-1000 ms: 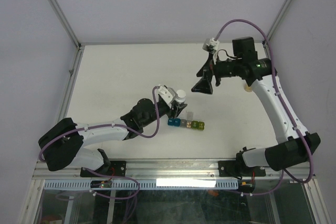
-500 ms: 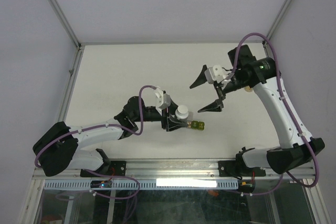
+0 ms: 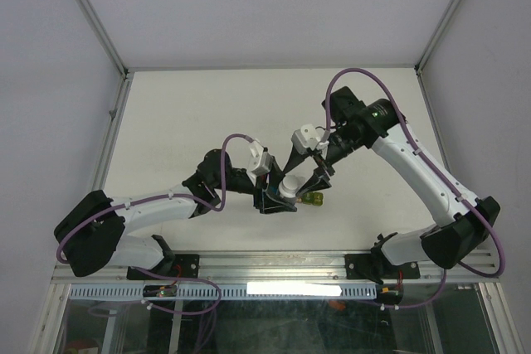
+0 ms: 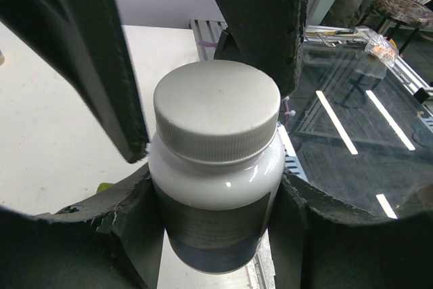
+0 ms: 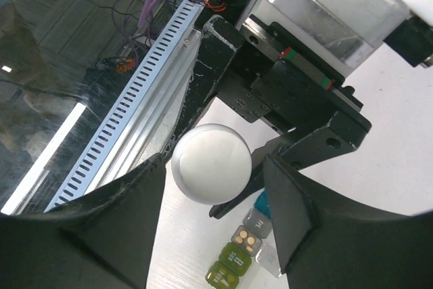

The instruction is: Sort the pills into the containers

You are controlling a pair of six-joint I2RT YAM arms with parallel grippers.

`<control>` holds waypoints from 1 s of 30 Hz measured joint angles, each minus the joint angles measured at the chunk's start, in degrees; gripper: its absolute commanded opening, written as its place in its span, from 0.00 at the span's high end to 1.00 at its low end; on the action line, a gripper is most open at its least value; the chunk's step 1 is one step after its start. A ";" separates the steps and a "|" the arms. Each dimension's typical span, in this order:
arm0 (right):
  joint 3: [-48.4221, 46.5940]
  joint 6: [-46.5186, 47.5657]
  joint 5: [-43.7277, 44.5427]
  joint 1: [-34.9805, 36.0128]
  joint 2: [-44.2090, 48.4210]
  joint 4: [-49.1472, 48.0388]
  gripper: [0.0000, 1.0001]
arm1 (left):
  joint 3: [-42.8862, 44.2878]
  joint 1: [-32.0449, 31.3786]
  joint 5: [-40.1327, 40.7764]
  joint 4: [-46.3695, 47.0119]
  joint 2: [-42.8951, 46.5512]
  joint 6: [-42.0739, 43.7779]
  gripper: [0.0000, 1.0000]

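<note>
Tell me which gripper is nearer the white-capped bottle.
Left. The left gripper clamps the bottle by its body between its jaws; the right gripper hovers at the cap, jaws open on either side without gripping.

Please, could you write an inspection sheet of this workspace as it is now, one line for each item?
Surface: white table, no spills seen.
Job's things: strip of small coloured plastic compartments on the table, partly hidden; one holds about four tan round pieces.
Clutter: nothing seen.
Grippers: left gripper shut on a white-capped plastic bottle with dark label; right gripper, fingers open around its cap.
Cables: purple cables loop along both arms.
Surroundings: grey walls, aluminium frame, slotted cable duct.
</note>
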State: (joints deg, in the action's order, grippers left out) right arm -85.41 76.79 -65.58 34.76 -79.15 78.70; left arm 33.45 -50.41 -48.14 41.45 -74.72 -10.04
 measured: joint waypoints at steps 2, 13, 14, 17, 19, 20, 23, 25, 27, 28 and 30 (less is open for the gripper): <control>0.00 -0.66 0.07 0.48 -0.15 -0.07 0.46 | 0.00 0.00 -0.02 -0.02 0.00 0.00 1.00; 0.94 -7.17 0.63 1.01 -0.24 -2.89 0.78 | -0.20 0.00 0.63 -0.33 0.15 -0.04 1.00; 1.42 -9.75 1.01 1.01 -0.13 -4.50 0.82 | -0.68 0.00 1.90 -0.31 0.46 -0.07 1.00; 3.21 -18.14 2.95 1.09 0.11 -10.34 0.88 | -2.99 0.00 6.91 0.09 2.05 -0.37 1.00; 4.74 -25.27 5.66 1.25 0.15 -15.74 0.92 | -4.68 -0.02 11.74 -0.11 3.30 -0.46 1.00; 5.84 -29.22 7.54 1.31 0.33 -18.99 0.93 | -5.60 -0.24 15.37 -0.46 3.96 -0.44 1.00; 9.99 -40.94 15.69 1.60 1.75 -28.55 0.95 | -6.32 -1.49 26.27 -3.69 4.63 0.68 1.00; 12.04 -47.41 20.79 1.79 2.62 -33.05 0.91 | -6.32 -2.58 33.62 -5.57 4.55 1.95 1.00; 12.85 -52.00 24.52 2.03 2.80 -36.09 0.61 | -5.84 -3.19 38.47 -6.32 3.76 2.89 1.00; 12.90 -53.66 26.08 1.99 2.75 -37.07 0.43 | -5.09 -3.26 40.24 -6.56 2.91 3.21 1.00; 12.83 -55.71 26.75 1.07 2.71 -38.05 0.24 | -3.74 -3.23 41.79 -6.64 1.44 3.37 1.00</control>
State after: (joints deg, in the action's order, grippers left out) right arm -72.58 21.08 -38.83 35.83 -76.44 40.64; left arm 29.71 -53.65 -6.35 34.81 -73.28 -6.68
